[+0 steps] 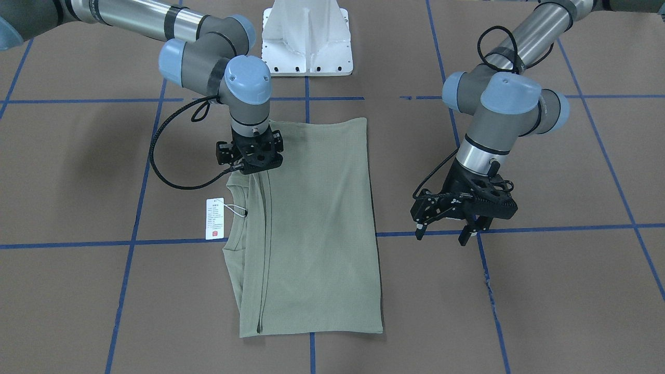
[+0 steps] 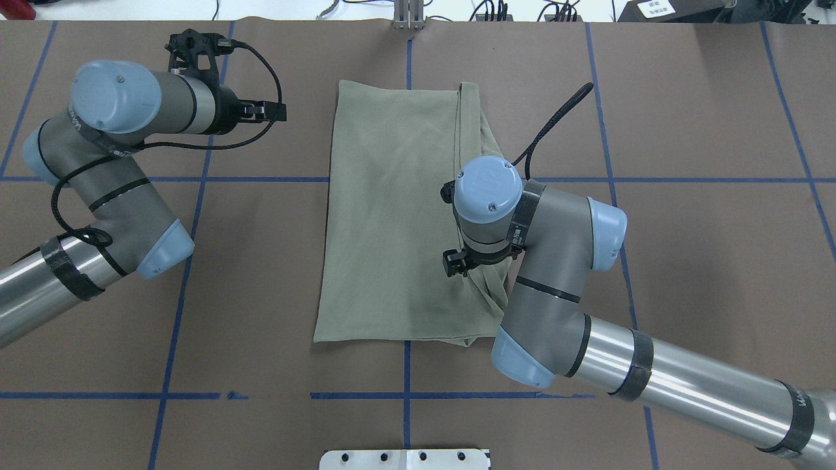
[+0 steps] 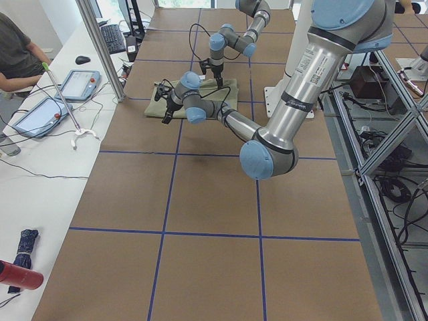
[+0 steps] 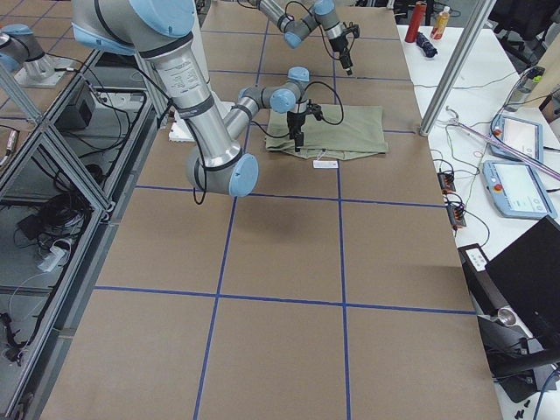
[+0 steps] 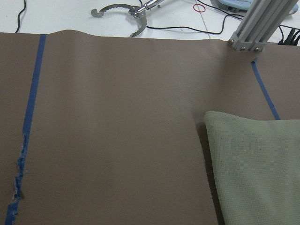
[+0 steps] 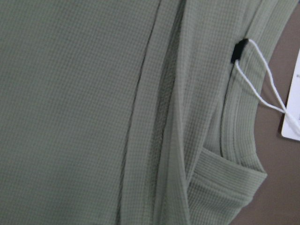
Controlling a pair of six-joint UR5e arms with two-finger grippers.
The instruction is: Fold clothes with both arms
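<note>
Worktop (image 1: 78,291): brown, blue tape grid.
Shirt (image 1: 311,223): sage-green, folded into a long rectangle, flat on the worktop.
Hang tag (image 1: 214,218): white, on string, just beside the shirt's collar.
Left arm (image 1: 511,96): well apart from the shirt, opposite its collar side; jaws released, empty.
Right arm (image 1: 247,78): over the shirt's collar-side edge, pointing down; its jaws are open.
Pedestal (image 1: 306,41): white, beyond the shirt.

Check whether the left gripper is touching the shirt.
Apart. The front-facing view shows a strip of table between the left gripper and the shirt.
</note>
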